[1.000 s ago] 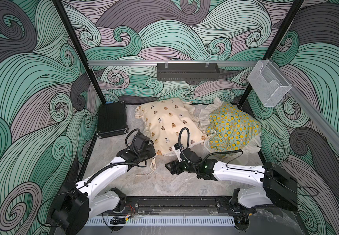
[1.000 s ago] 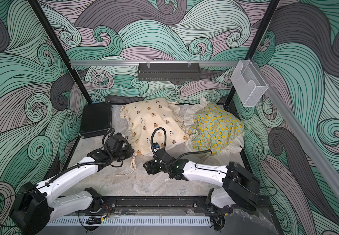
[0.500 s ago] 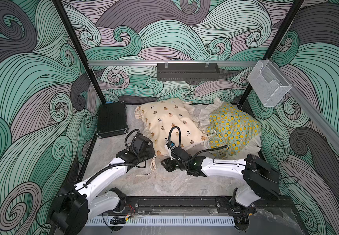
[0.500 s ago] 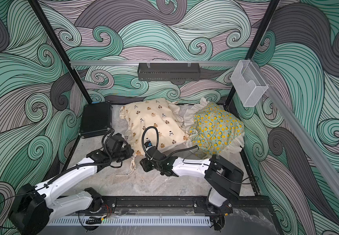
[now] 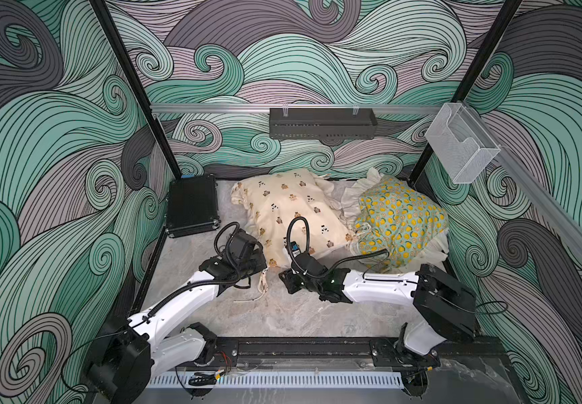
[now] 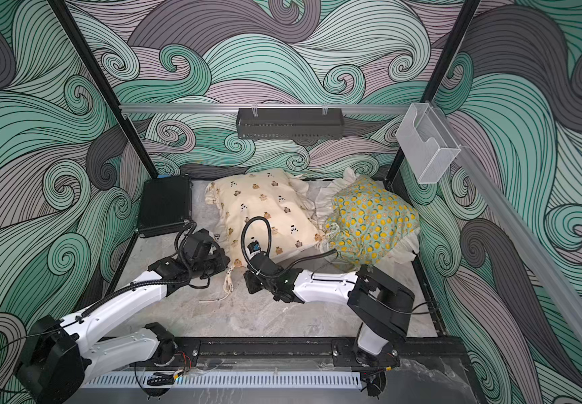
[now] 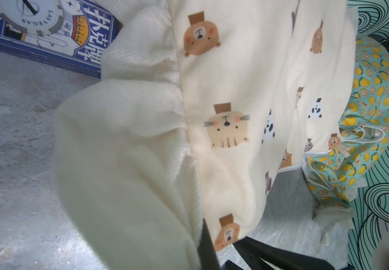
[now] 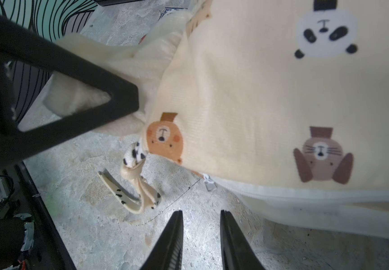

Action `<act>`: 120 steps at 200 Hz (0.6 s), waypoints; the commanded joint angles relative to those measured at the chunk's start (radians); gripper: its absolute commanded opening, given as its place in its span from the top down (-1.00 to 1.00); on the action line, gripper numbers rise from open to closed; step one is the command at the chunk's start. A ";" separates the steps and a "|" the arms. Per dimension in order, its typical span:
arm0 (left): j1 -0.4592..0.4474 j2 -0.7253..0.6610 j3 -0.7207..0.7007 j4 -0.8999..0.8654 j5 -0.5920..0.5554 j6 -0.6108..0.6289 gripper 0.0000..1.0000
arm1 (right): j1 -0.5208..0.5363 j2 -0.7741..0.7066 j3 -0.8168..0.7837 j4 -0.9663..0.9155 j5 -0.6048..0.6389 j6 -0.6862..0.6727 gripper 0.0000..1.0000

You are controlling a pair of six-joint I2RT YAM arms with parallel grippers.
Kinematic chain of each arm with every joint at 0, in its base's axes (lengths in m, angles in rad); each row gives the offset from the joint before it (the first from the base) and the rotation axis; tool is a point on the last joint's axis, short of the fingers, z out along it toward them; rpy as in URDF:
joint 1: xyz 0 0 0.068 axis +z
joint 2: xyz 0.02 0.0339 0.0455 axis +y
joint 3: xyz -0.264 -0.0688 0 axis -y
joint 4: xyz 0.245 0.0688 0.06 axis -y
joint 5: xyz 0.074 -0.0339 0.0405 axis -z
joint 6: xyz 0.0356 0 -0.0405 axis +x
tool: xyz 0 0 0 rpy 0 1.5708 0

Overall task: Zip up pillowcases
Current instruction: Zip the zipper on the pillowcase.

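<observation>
Zipper pull (image 8: 209,185), right-wrist view only, near narrow empty right jaws; left jaws tight on pillowcase ruffle (image 7: 130,140).

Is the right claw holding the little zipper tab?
No, the right gripper is open and the zipper pull lies ahead of it, untouched.

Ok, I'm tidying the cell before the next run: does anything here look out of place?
Yes: a blue playing-card box lies on the table, one end covered by the cream ruffle of the bear pillowcase. It has nothing to do with zipping and sits close to the working corner.
</observation>
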 commanded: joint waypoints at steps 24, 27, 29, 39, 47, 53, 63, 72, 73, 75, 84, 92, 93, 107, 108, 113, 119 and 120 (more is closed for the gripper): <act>0.010 -0.015 0.007 -0.015 0.010 0.007 1.00 | 0.004 0.031 0.044 0.006 0.045 -0.033 0.39; 0.010 -0.015 0.007 -0.014 0.010 0.005 1.00 | 0.003 0.033 0.046 0.004 0.048 -0.033 0.39; 0.010 -0.015 0.007 -0.013 0.011 0.006 1.00 | 0.003 0.034 0.046 0.003 0.051 -0.034 0.40; 0.010 -0.013 0.006 -0.014 0.013 0.006 1.00 | 0.003 0.037 0.051 0.005 0.054 -0.035 0.40; 0.010 -0.014 0.008 -0.014 0.014 0.007 1.00 | 0.004 0.040 0.053 0.008 0.054 -0.038 0.41; 0.010 -0.014 0.007 -0.015 0.014 0.008 1.00 | 0.004 0.042 0.056 0.011 0.052 -0.040 0.41; 0.010 -0.015 0.009 -0.016 0.013 0.009 1.00 | 0.004 0.048 0.061 0.013 0.050 -0.043 0.42; 0.009 -0.016 0.010 -0.015 0.014 0.009 1.00 | 0.003 0.055 0.069 0.005 0.055 -0.044 0.43; 0.009 -0.017 0.010 -0.014 0.014 0.009 1.00 | 0.004 0.057 0.070 0.004 0.056 -0.043 0.43; 0.009 -0.017 0.009 -0.015 0.014 0.009 1.00 | 0.003 0.058 0.074 0.000 0.058 -0.043 0.43; 0.010 -0.016 0.009 -0.015 0.014 0.009 1.00 | 0.003 0.067 0.084 -0.019 0.070 -0.038 0.45; 0.010 -0.016 0.009 -0.015 0.015 0.009 1.00 | 0.003 0.070 0.089 -0.026 0.074 -0.038 0.46; 0.010 -0.017 0.009 -0.015 0.015 0.010 1.00 | 0.003 0.070 0.090 -0.027 0.075 -0.038 0.46; 0.009 -0.018 0.009 -0.017 0.015 0.011 1.00 | 0.004 0.073 0.086 -0.028 0.089 -0.035 0.47; 0.010 -0.018 0.009 -0.017 0.015 0.011 1.00 | 0.003 0.074 0.086 -0.028 0.090 -0.035 0.47; 0.010 -0.018 0.009 -0.017 0.016 0.011 1.00 | 0.004 0.073 0.086 -0.027 0.093 -0.033 0.46; 0.010 -0.018 0.009 -0.015 0.017 0.011 1.00 | 0.004 0.074 0.086 -0.025 0.097 -0.031 0.45; 0.010 -0.018 0.010 -0.015 0.017 0.011 1.00 | 0.003 0.074 0.086 -0.025 0.098 -0.031 0.44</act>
